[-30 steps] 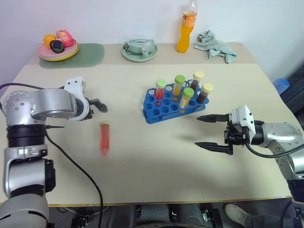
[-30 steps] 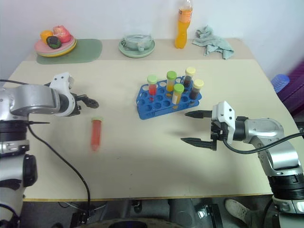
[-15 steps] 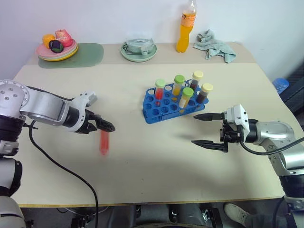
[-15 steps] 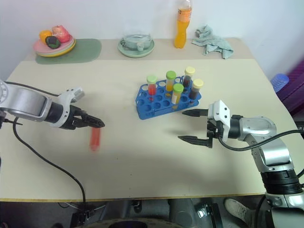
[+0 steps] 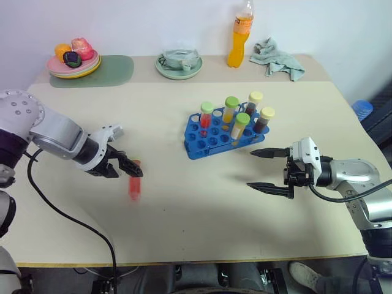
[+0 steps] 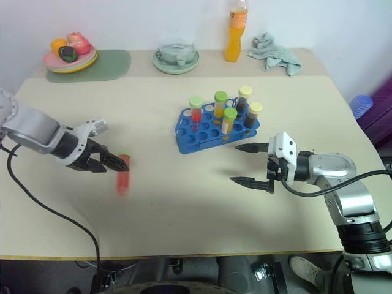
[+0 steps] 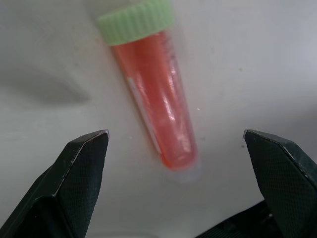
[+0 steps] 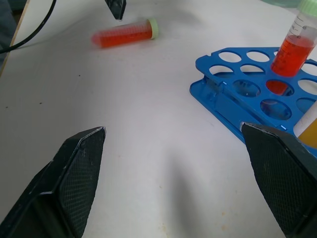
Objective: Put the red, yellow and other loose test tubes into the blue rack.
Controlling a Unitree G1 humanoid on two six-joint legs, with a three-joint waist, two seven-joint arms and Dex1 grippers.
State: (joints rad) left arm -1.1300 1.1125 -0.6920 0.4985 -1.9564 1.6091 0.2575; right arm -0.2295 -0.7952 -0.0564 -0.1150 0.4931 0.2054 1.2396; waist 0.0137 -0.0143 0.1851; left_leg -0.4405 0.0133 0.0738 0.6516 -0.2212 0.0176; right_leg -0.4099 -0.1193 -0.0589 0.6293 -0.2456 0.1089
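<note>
**Q:** So which of your pincers takes the loose red test tube (image 5: 134, 182), and how is it lying relative to that one?

**Me:** Left one, no contest. My left gripper (image 5: 135, 169) is tipped down right over the tube's green-capped end, while my right gripper (image 5: 264, 168) hangs well off on the other side of the table (image 5: 202, 202), just in front of the blue rack (image 5: 215, 139). Both have their fingers spread wide with nothing between them.

**Q:** And the tube's long axis?

**Me:** It's lying flat on the table. From the head camera it runs pretty much toward me and away, cap at the far end, rounded tip nearer me. In my left wrist view the red test tube (image 7: 154, 96) sits in the gap between my two fingers (image 7: 81, 163), a bit skewed, with its tip about level with my fingertips and the cap farther out. Not touching either finger yet. So my fingers straddle it across its width, which is what I'd want. I reckon the job is dropping straight down and closing on the body below the cap.

**Q:** Where does it go after that?

**Me:** The rack sits to the right of the tube and a bit farther back, well apart from it. It already holds five upright tubes in its back rows, and the front holes look free. I'd guess I need to stand the tube upright on the way there.

**Q:** Worries?

**Me:** It's round, so a lopsided pinch could roll it away.
</note>
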